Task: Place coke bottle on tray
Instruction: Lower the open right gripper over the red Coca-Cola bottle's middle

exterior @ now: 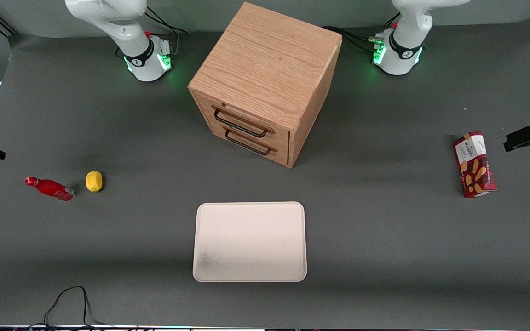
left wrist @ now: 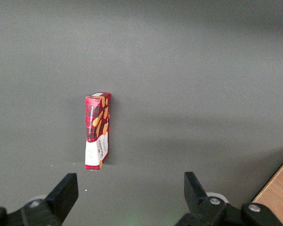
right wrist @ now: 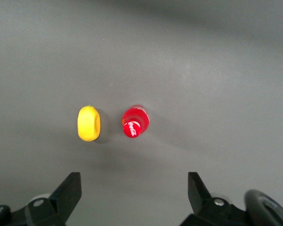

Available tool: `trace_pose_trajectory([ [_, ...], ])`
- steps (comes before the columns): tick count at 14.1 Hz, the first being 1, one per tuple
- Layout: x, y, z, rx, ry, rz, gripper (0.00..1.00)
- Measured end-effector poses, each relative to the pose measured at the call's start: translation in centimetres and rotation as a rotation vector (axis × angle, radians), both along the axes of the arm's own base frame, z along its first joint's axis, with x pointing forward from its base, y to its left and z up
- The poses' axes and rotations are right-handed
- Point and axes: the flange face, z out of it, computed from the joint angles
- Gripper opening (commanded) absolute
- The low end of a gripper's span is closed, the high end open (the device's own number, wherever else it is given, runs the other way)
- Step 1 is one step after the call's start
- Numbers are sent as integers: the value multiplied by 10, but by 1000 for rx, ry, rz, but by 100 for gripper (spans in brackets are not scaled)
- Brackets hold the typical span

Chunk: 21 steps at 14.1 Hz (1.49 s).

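The end effector (right wrist: 132, 188) hung high over the desk (exterior: 384, 239) with its fingers (right wrist: 68, 190) spread wide and grasping nothing, lined up directly above the coke bottle (right wrist: 133, 122), apparently for a straight descent. The bottle stood just beside the lemon (right wrist: 88, 123), not touching it. The tray (exterior: 250, 241), the bottle's intended destination, lay bare and well apart from the end effector, toward the desk's middle in front of the wooden drawer cabinet (exterior: 265, 82).

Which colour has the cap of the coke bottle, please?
Red, like the coke bottle itself; the right wrist view shows it best, beneath the open tool.
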Motion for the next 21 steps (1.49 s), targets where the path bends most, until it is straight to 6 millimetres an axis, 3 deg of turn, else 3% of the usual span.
trace_pose_trajectory([
  [6, -11, 3, -52, -6, -45, -5, 100],
  [11, -3, 11, -85, 19, -30, 13, 100],
  [15, 6, 21, -103, 7, -13, 34, 100],
  [21, 19, 21, -119, -16, 7, 94, 100],
])
